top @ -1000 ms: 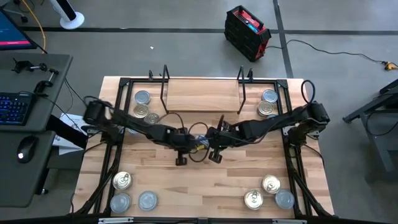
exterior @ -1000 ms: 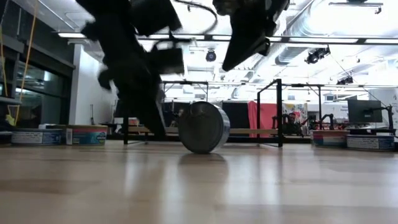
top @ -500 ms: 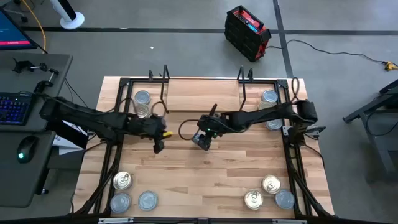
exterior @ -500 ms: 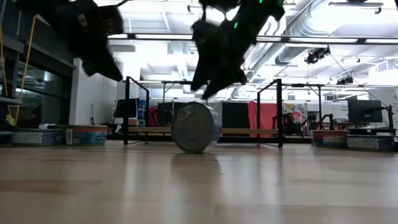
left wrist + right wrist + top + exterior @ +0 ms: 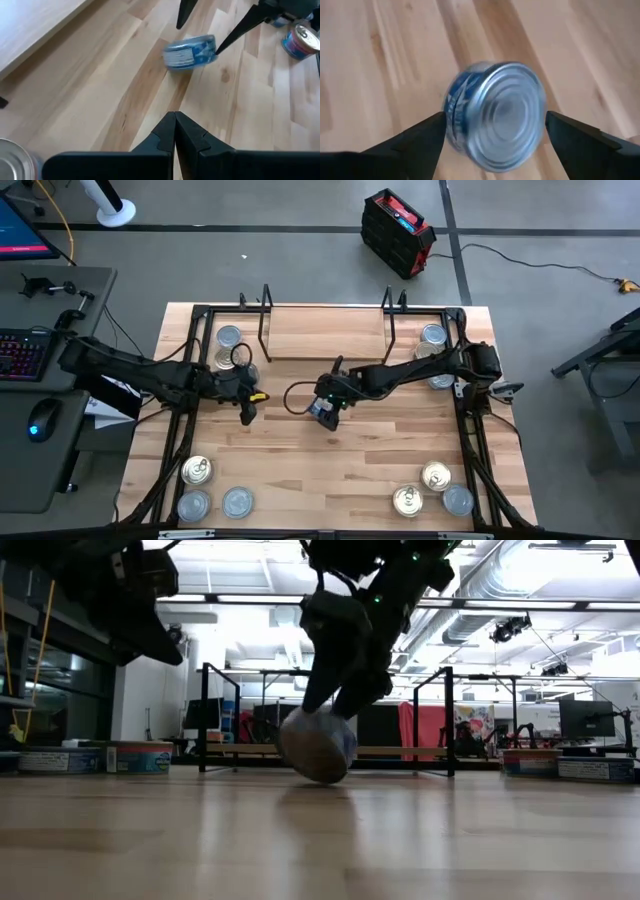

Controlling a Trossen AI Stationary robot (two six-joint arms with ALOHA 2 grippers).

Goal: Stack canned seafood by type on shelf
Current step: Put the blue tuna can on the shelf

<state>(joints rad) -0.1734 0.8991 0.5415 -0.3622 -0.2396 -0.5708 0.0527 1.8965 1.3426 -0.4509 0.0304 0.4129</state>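
The right gripper (image 5: 492, 135) hangs low over mid-table with its fingers (image 5: 412, 137) spread wide, a silver-blue tin (image 5: 492, 115) on its edge between them and touching neither, so nothing is gripped. The tin's blue-and-white label is too blurred to read. Beyond this claw stands the shelf (image 5: 325, 330); off to its side, the left gripper (image 5: 175, 131) has its fingers pressed together, empty.
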